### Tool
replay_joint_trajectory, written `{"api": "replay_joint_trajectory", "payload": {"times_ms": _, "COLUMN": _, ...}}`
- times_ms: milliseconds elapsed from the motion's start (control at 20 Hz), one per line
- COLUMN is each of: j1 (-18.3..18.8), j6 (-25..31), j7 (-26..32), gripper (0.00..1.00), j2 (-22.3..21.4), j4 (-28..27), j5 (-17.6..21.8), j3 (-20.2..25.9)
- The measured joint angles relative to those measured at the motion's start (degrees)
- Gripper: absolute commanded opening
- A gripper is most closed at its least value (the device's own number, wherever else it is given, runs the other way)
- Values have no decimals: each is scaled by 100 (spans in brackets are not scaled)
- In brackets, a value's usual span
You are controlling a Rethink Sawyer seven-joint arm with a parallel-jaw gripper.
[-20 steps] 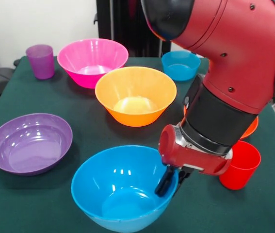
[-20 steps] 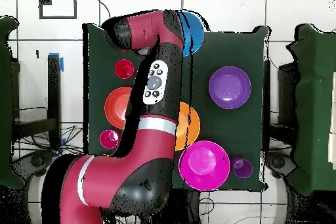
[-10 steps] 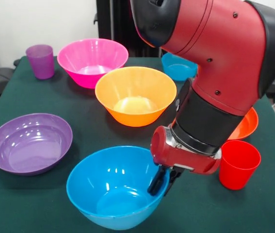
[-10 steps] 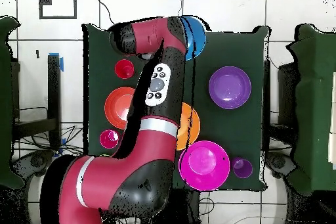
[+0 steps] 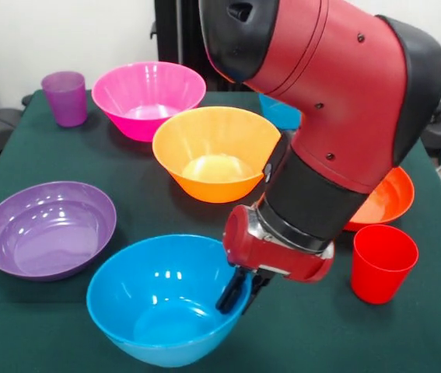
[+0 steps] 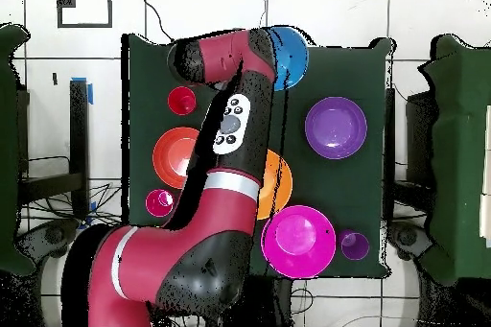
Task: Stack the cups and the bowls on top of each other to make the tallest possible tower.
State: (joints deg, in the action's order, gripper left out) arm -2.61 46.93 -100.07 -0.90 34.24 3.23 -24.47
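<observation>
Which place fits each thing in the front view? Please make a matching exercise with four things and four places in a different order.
Things:
1. purple cup
2. red cup
3. large blue bowl
4. purple bowl

Places:
a. held at its rim by the gripper
b. far left corner of the table
c. near right, standing alone
d. left side, in front of the pink bowl

Pairs: 1-b, 2-c, 3-a, 4-d

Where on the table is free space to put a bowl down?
Bare cloth lies between the purple cup and purple bowl, and in front of the red cup. Crowded: around the orange bowl and pink bowl.
</observation>
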Motion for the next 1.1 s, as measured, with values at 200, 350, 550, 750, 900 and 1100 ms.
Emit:
{"api": "replay_joint_trajectory", "payload": {"times_ms": 200, "j1": -13, "j6": -1, "j7": -12, "gripper": 0, "j2": 100, "j4": -1, "j5": 0, "j3": -145}}
{"api": "replay_joint_trajectory", "payload": {"times_ms": 350, "j1": -32, "j6": -1, "j7": -55, "gripper": 0, "j2": 208, "j4": -1, "j5": -1, "j3": -273}}
{"api": "replay_joint_trajectory", "payload": {"times_ms": 550, "j1": -66, "j6": -9, "j7": -133, "gripper": 0, "j2": 285, "j4": 33, "j5": -2, "j3": -375}}
{"api": "replay_joint_trajectory", "payload": {"times_ms": 750, "j1": -113, "j6": -87, "j7": -208, "gripper": 0, "j2": 293, "j4": 179, "j5": -2, "j3": -446}}
{"api": "replay_joint_trajectory", "payload": {"times_ms": 900, "j1": -156, "j6": -141, "j7": -314, "gripper": 0, "j2": 299, "j4": 297, "j5": -4, "j3": -511}}
{"api": "replay_joint_trajectory", "payload": {"times_ms": 1100, "j1": -195, "j6": -140, "j7": -474, "gripper": 0, "j2": 299, "j4": 380, "j5": -4, "j3": -553}}
